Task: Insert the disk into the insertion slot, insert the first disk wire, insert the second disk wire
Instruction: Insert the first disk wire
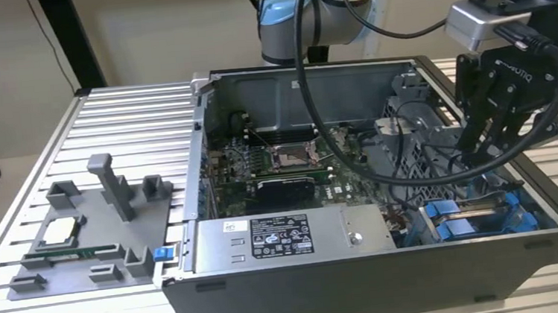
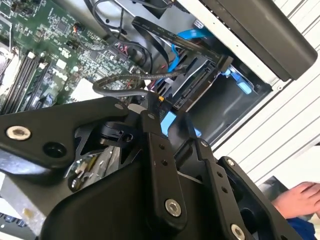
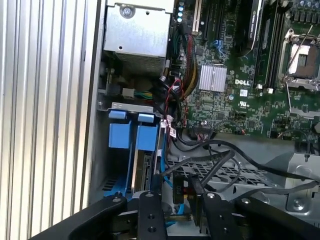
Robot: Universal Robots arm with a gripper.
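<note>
Wire step in hand, by the look of things. Disk (image 3: 145, 172) already down in the slot (image 3: 131, 106), standing on edge between blue rails, blue tabs at its end, in the case corner at the exterior view's right. Gripper (image 1: 475, 139) low over that same corner, just above the metal cage (image 3: 225, 172) full of little holes. Jaws seemingly pinched shut on a small black wire plug (image 3: 178, 192), very near the disk's end but not seen pushed in. Hard to say whether first wire or second.

Calls for care now: plug lined up square with the socket on the disk's end, then a slow, straight push. Not much room down there. Loose black wires (image 3: 210, 160) looping all around, cage wall close by. Easy to snag a wire or bend a pin, probably.

Under all this, an open computer case (image 1: 369, 284) lying on a ribbed metal table (image 1: 126, 116). Inside, a green board (image 3: 235, 115) and a grey power box (image 1: 275, 235) with a white sticker. On the table at the exterior view's left, a grey tray (image 1: 79, 269) with little stands. Plain pale wall (image 1: 150, 32) behind. In the second wrist view, a person's hand (image 2: 300, 195) outside the case.
</note>
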